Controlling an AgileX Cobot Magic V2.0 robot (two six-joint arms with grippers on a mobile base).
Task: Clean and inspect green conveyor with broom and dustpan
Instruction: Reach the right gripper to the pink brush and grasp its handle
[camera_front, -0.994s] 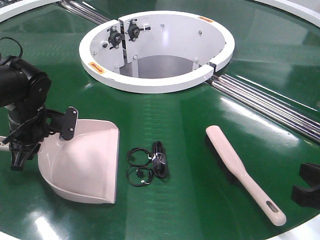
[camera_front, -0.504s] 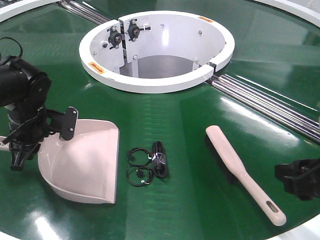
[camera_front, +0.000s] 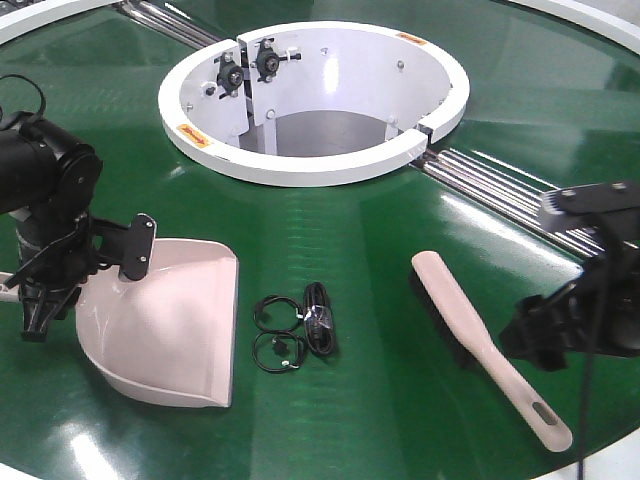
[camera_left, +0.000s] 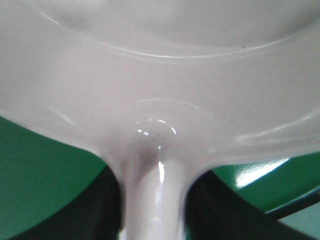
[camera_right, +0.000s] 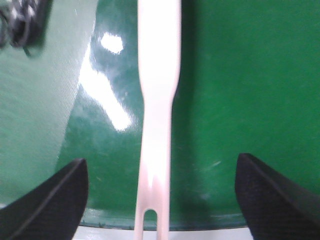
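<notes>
The right gripper (camera_front: 538, 336), earlier at the lower-right edge, has moved left to the broom (camera_front: 478, 338) lying lower right on the green conveyor (camera_front: 380, 230), jaws spread astride its handle, while the left gripper (camera_front: 62, 285) stays pinching the dustpan (camera_front: 170, 330) handle at lower left.

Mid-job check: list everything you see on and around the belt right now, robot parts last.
Glossy dark-green conveyor belt: 1, green, fills the view.
White ring-shaped opening: 1, white, far centre.
Silver roller rails: 1 set, silver, running out from the ring.
Wide beige plastic dustpan: 1, beige, near left.
Slim beige plastic broom: 1, beige, near right, lying flat.
Black cable bundle: 1 cluster with loops, black, between dustpan and broom.
Left gripper: 1, black, shut on the dustpan handle.
Right gripper: 1, black, open over the broom handle.
</notes>
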